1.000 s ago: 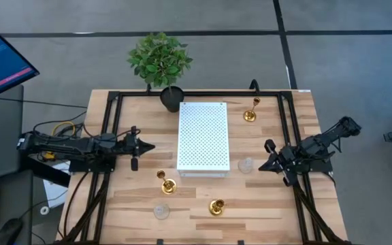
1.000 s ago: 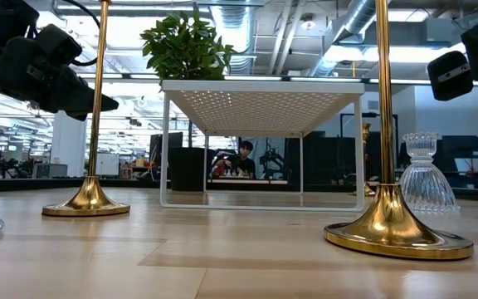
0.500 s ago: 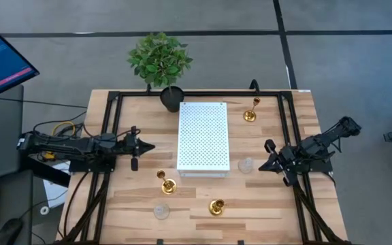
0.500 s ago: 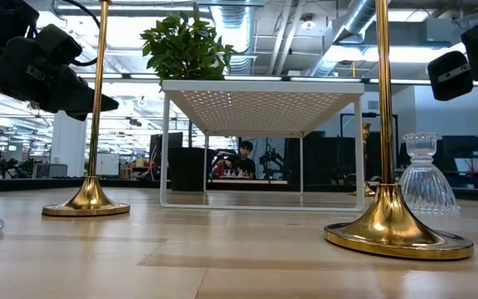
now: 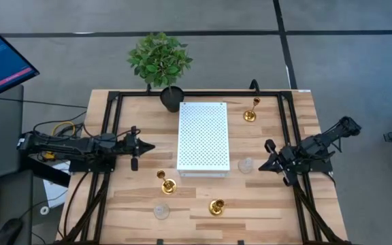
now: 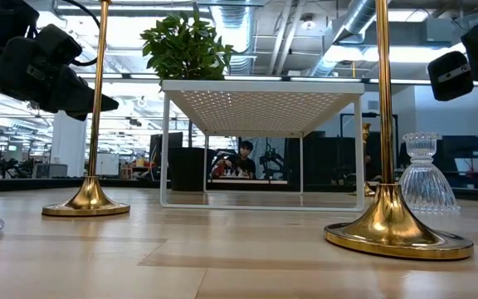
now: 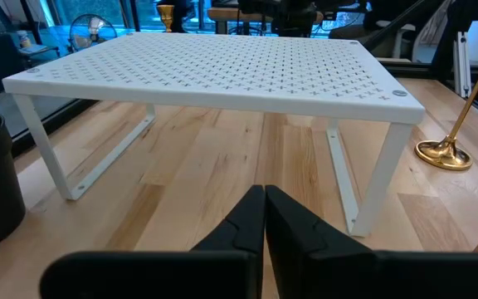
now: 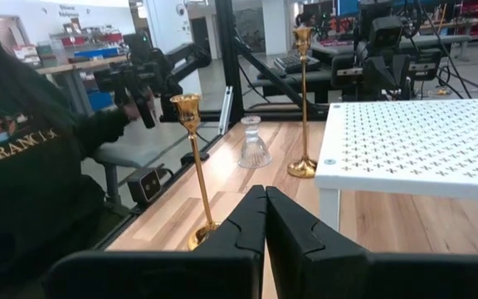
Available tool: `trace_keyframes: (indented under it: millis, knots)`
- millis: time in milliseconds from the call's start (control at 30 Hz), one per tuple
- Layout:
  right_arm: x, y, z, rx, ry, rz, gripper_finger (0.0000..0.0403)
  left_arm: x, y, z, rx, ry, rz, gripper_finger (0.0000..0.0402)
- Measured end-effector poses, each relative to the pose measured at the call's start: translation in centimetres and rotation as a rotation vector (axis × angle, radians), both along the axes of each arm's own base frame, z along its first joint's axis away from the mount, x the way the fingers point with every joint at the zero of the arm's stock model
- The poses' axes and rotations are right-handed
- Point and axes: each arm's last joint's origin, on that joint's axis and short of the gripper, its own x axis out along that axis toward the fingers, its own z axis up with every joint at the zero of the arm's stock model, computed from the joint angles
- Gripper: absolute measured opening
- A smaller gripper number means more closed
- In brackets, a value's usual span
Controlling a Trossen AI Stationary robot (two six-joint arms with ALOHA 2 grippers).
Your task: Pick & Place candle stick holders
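Observation:
Three gold candle stick holders stand upright on their round bases: one at the far right (image 5: 250,112), one near left (image 5: 167,183), one near centre (image 5: 216,206). Two clear glass holders stand on the table, one right of the white board (image 5: 246,165), one near left (image 5: 160,210). My left gripper (image 5: 152,146) is shut and empty, held level left of the board. My right gripper (image 5: 262,165) is shut and empty, just right of the glass holder by the board. In the low view, gold stems (image 6: 98,100) (image 6: 383,100) rise in front.
The white perforated board (image 5: 203,137) stands on legs at the table's middle. A black-potted green plant (image 5: 160,61) stands at the far edge. A black frame (image 5: 107,136) runs along the table's sides. A person in dark clothing (image 8: 23,183) shows in the right wrist view.

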Motion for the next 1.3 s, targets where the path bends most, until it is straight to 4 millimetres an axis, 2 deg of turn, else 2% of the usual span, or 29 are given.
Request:
trace_keyframes:
  millis: [1300]
  knots:
    - [-0.05,-0.1,0.56,0.01,-0.025,-0.023,0.0,0.01,0.0,0.14,-0.011,-0.016,0.0,0.0011]
